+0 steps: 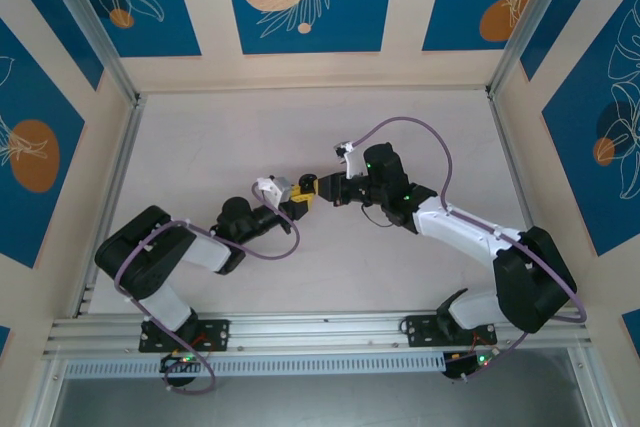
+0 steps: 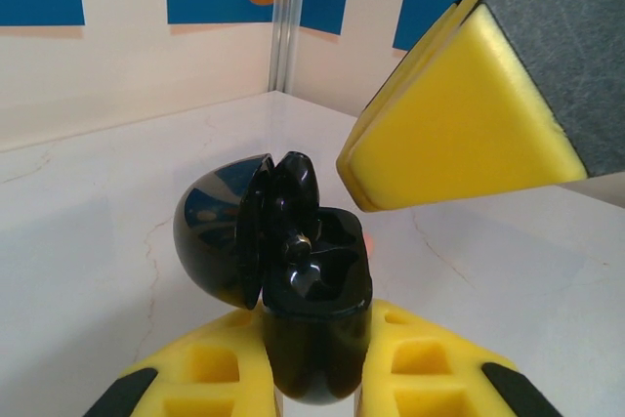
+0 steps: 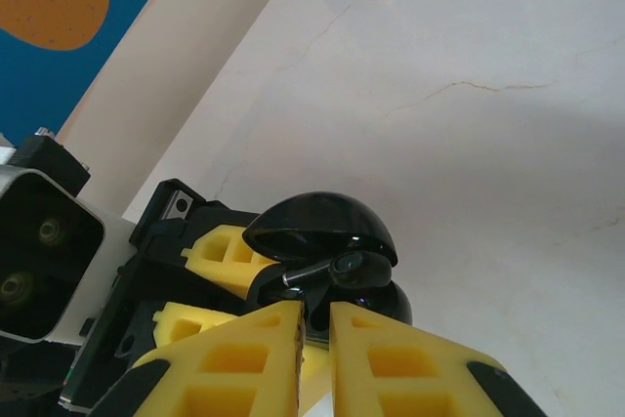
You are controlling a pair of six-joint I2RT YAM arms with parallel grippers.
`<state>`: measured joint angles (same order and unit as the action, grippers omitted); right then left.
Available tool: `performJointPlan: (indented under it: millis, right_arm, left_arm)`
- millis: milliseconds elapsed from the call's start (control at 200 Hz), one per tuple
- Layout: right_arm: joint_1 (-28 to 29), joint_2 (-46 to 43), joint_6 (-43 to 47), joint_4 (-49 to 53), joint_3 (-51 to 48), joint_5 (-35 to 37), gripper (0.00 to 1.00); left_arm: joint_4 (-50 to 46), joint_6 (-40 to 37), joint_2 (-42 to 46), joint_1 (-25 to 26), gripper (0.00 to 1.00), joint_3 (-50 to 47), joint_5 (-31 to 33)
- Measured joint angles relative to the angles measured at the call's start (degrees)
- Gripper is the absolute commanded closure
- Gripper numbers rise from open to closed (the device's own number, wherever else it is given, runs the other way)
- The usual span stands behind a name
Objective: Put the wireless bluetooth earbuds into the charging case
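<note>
A glossy black charging case (image 2: 317,319) stands upright between the yellow fingers of my left gripper (image 2: 317,339), which is shut on its lower body. Its domed lid (image 2: 210,231) hangs open to the left. One black earbud (image 2: 293,187) sits at the case's open top beside the lid. In the right wrist view that earbud (image 3: 361,269) lies under the lid (image 3: 317,227), its stem pointing left. My right gripper (image 3: 314,314) hovers just short of it, fingers shut to a thin slit with nothing between them. From above, both grippers (image 1: 298,202) (image 1: 318,190) meet mid-table.
The white marbled tabletop (image 1: 250,137) stretches out behind and to both sides of the grippers. Aluminium posts (image 1: 95,27) and blue patterned walls close the far side. The left arm's wrist housing (image 3: 39,251) sits close at the left in the right wrist view.
</note>
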<state>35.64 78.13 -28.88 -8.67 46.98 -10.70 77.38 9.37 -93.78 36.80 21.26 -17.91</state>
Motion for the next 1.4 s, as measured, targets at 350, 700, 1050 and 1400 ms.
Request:
performJointPlan:
  millis: [350,700,1050,1400]
  right_arm:
    - [-0.1,-2.5,-0.4,2.3,0.0,-0.3,0.66]
    - [-2.9,-3.7,-4.8,12.6,5.2,-0.9,0.65]
    - [-3.1,1.1,-6.1,16.2,8.7,-2.9,0.59]
    - [-3.1,4.7,-6.1,16.8,10.9,-4.5,0.56]
  left_arm:
    - [0.2,-1.4,0.0,0.0,0.87,-0.4,0.0]
    - [0.2,-2.4,0.0,0.0,0.87,-0.6,0.0]
    - [0.2,-2.4,0.0,0.0,0.87,-0.6,0.0]
    - [0.2,-2.4,0.4,0.0,0.87,-0.6,0.0]
